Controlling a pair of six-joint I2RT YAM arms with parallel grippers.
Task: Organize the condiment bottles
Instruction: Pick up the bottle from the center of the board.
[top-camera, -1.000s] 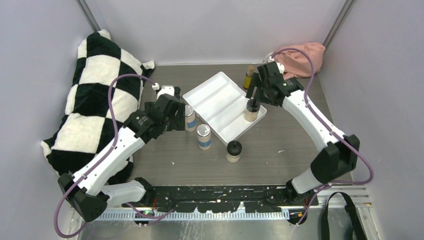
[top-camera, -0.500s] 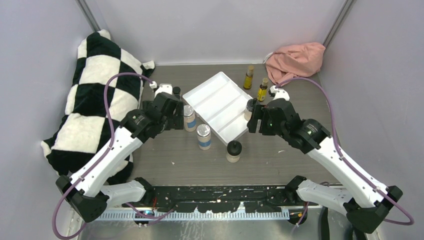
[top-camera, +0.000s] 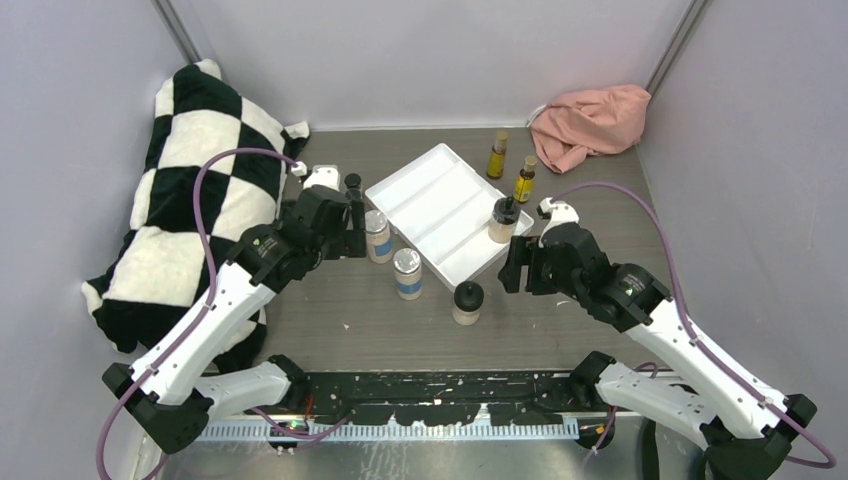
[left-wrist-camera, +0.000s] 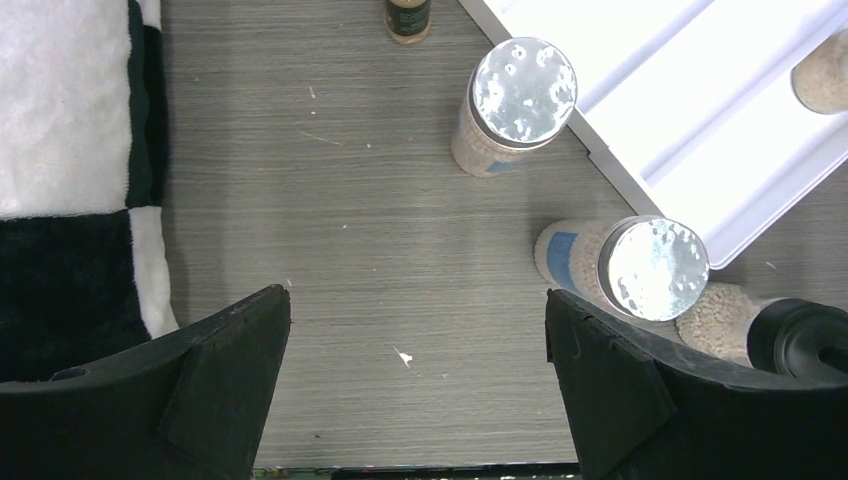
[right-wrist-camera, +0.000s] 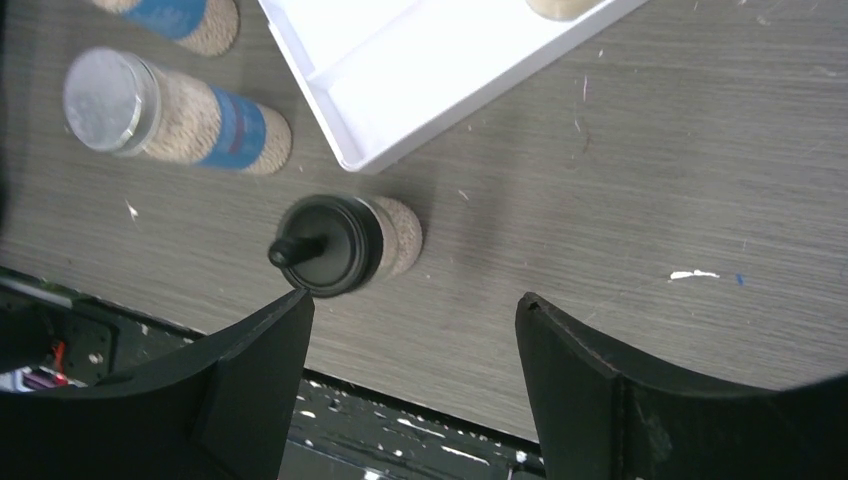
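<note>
A white tray (top-camera: 440, 205) lies at the table's middle. One tan black-capped jar (top-camera: 503, 221) stands in its right corner. The other tan black-capped jar (top-camera: 467, 302) stands on the table in front of the tray and shows in the right wrist view (right-wrist-camera: 330, 243). Two silver-lidded blue-labelled jars (top-camera: 378, 236) (top-camera: 407, 274) stand left of the tray. Two slim amber bottles (top-camera: 497, 155) (top-camera: 525, 180) stand behind it. One tiny dark bottle (top-camera: 352, 184) stands by my left arm; the other is hidden. My left gripper (left-wrist-camera: 417, 300) is open and empty over bare table. My right gripper (right-wrist-camera: 415, 300) is open and empty, right of the front tan jar.
A black-and-white checkered pillow (top-camera: 190, 200) fills the left side. A pink cloth (top-camera: 590, 120) lies in the back right corner. Grey walls close in the table on three sides. A black rail (top-camera: 440, 385) runs along the near edge.
My right arm has swung from the tray's back right corner toward the near side, leaving the tan jar standing in the tray. My left gripper has hardly moved.
</note>
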